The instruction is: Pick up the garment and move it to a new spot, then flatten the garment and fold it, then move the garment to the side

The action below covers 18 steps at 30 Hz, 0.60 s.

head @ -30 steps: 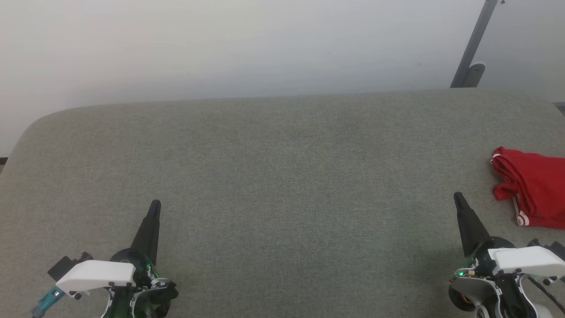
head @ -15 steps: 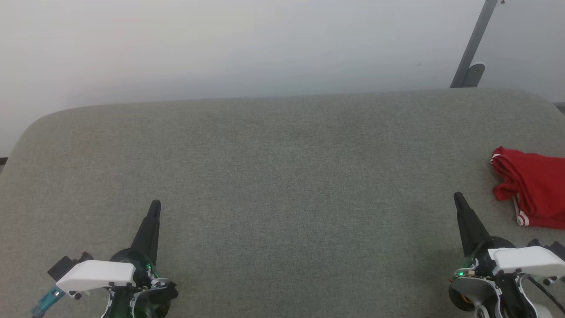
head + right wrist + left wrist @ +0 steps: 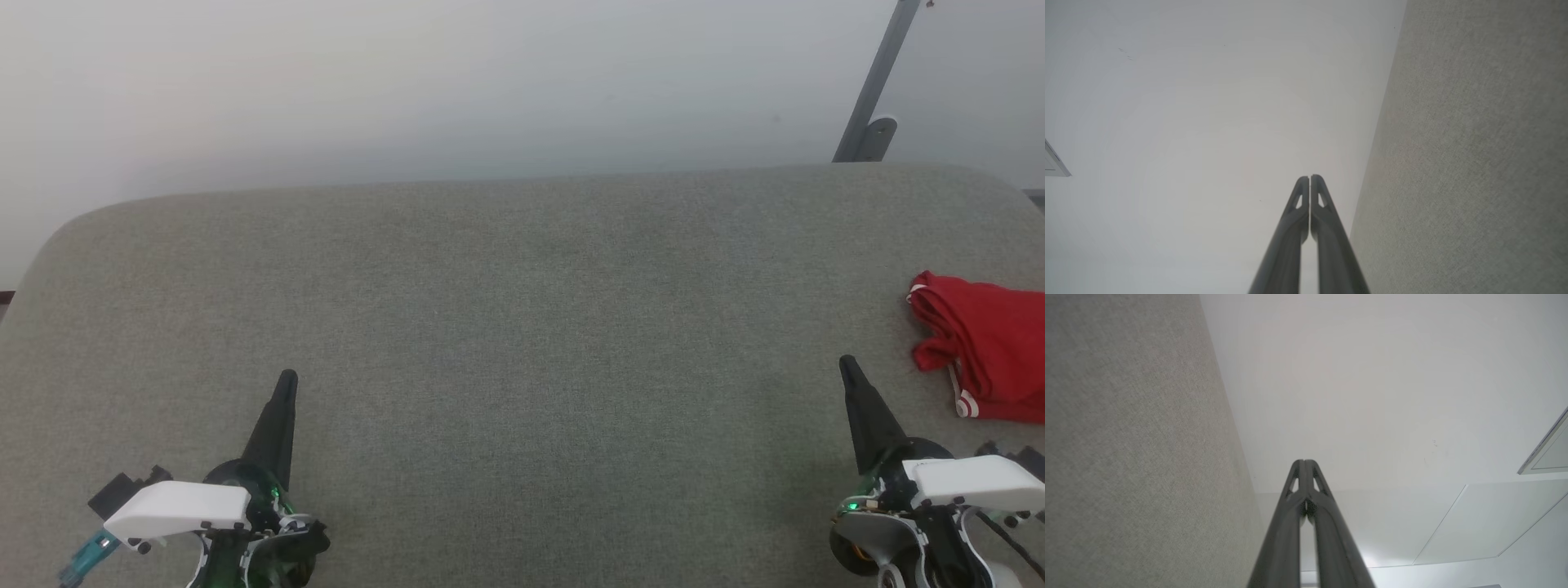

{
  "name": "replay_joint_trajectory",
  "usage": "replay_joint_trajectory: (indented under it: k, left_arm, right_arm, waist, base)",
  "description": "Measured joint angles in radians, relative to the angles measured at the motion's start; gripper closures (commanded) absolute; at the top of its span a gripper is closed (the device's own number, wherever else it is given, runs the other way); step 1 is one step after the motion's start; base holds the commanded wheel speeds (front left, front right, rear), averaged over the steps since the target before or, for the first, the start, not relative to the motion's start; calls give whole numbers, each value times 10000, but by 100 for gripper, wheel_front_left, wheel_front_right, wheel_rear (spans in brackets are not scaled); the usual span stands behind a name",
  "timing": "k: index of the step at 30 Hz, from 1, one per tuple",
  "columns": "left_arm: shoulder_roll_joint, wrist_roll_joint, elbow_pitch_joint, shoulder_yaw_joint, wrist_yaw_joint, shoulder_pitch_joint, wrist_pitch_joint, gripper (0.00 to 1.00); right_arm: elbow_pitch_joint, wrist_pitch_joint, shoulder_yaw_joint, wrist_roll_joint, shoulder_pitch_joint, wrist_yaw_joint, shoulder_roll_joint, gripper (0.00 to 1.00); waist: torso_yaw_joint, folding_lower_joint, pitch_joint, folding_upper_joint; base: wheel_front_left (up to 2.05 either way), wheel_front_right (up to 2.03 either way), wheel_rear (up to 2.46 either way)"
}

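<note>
You are seeing your right gripper point(image 3: 1309, 178) pointing toward the pale wall point(image 3: 1208, 102), its fingers pressing together, the grey fabric surface point(image 3: 1474, 163) running alongside.

Grey fabric table point(image 3: 522, 269), rounded far corners; plain white wall point(image 3: 408, 82) behind; grey metal post point(image 3: 878, 77) at right.

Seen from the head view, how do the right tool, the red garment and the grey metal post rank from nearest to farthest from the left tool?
1. right tool, lower right.
2. garment, right edge.
3. metal post, far back, upper right.
</note>
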Motion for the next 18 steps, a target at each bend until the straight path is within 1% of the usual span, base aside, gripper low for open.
replay_joint_trajectory:
  k: [18]
  left_arm:
    - [-2, 0, 0, 4, 0, 0, 2, 100]
  right_arm:
    - [2, 0, 2, 0, 0, 0, 0, 100]
  waist:
    - [0, 0, 0, 0]
  base:
    - [0, 0, 0]
